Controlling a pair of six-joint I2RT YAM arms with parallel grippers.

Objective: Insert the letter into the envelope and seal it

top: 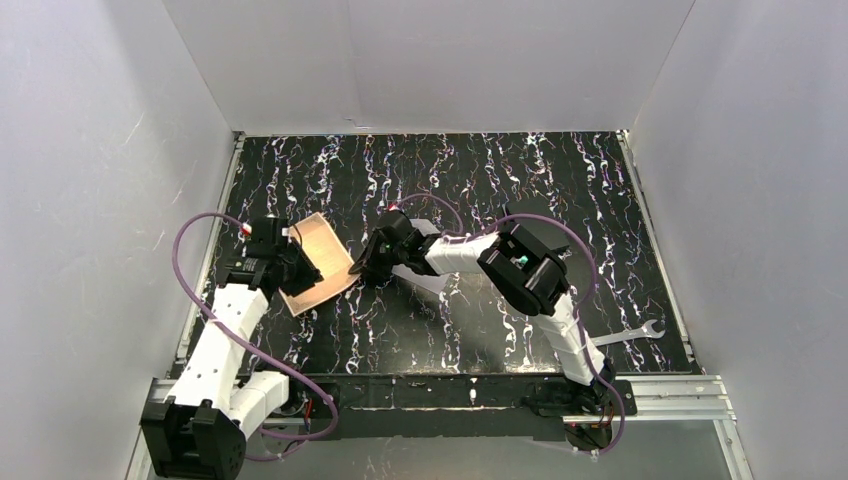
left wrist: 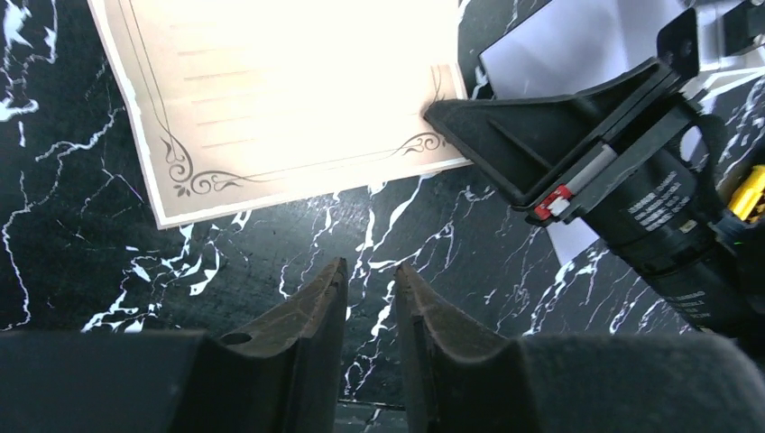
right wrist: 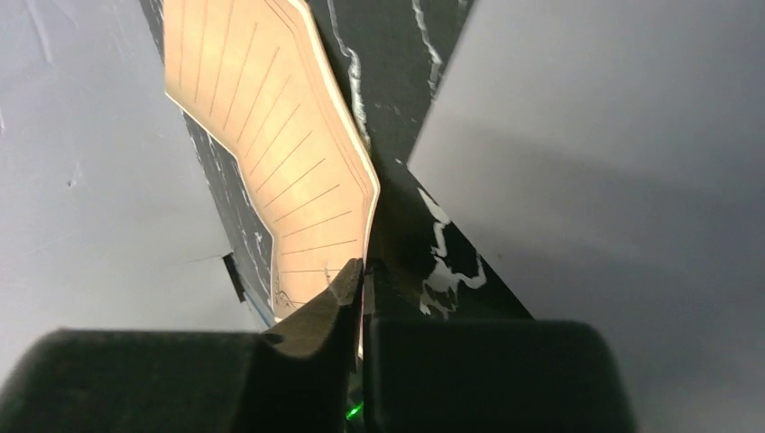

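- On the desk (top: 560,200), top external view: the letter (top: 318,262) lies flat-looking, and the right tool (top: 358,270) meets its right edge. The tool's grip cannot be read from up here.
- Left wrist view: the right tool is closed on the letter's right corner. The envelope (left wrist: 577,45) lies just right of the letter, a strip of desk between them. The left tool (left wrist: 365,275) sits short of the letter's near edge, fingers narrowly parted, nothing held.
- Right wrist view: the fingers pinch the letter's edge and the sheet bows up off the desk. A pale sheet right of the letter is probably the envelope; flap state cannot tell.
- Progress, judged: letter grasped, not yet inserted. Insertion and sealing are both outstanding.
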